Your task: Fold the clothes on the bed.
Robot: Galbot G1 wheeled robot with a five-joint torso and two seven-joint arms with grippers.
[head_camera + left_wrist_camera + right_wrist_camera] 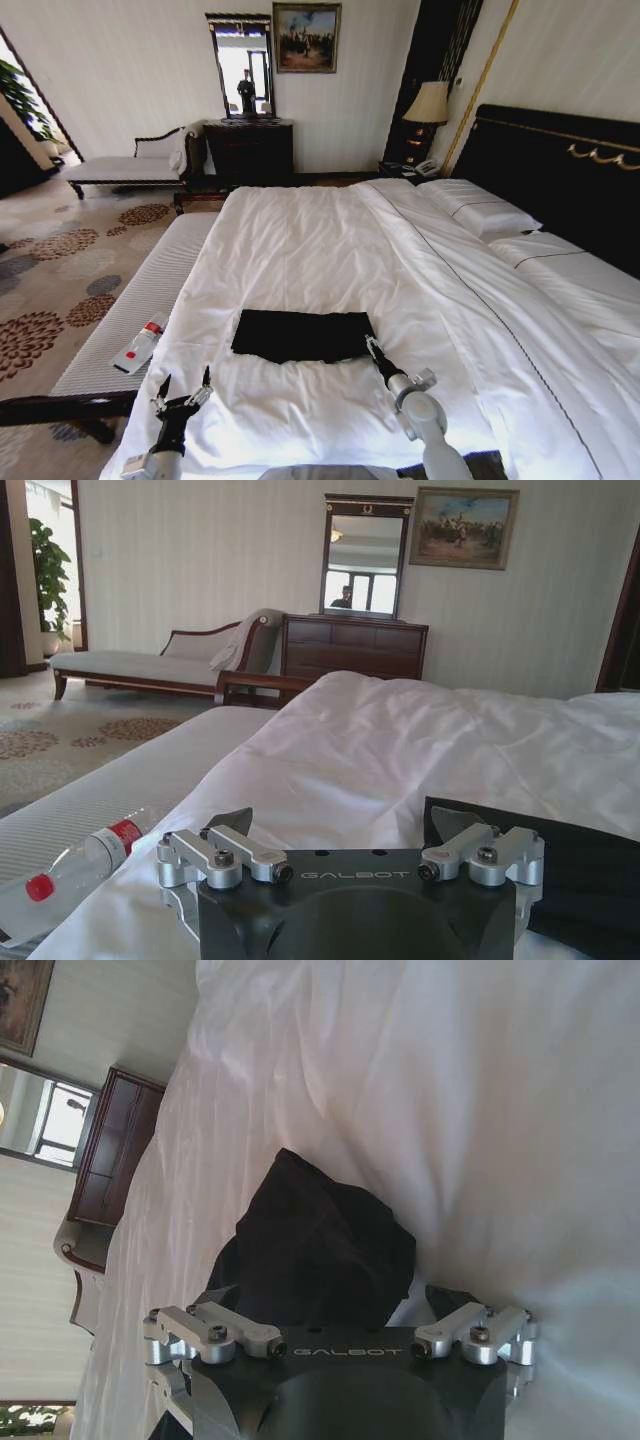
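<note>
Right gripper [372, 346] sits, in the head view, at the near right corner of the black T-shirt [303, 334]; its wrist view shows the fingers spread with a bunched lump of dark cloth [320, 1245] lying between them. Whether they pinch fabric or merely straddle it, I cannot tell. Left gripper [184, 388] hovers over the white duvet [300, 250], short of the shirt's near left corner, fingers spread wide and empty.

Judgement: the step in hand is a corner pick for a further fold. To do it well, take only shirt cloth, not the duvet beneath; bring the left gripper to the matching corner so both edges lift level, and keep the fold line straight.

T-shirt lies as a flat dark rectangle, already compact, no lettering showing, across the near middle of the bed [560, 290]. Plastic bottle [139, 345] rests on the pale bench [130, 320] alongside, well apart.
</note>
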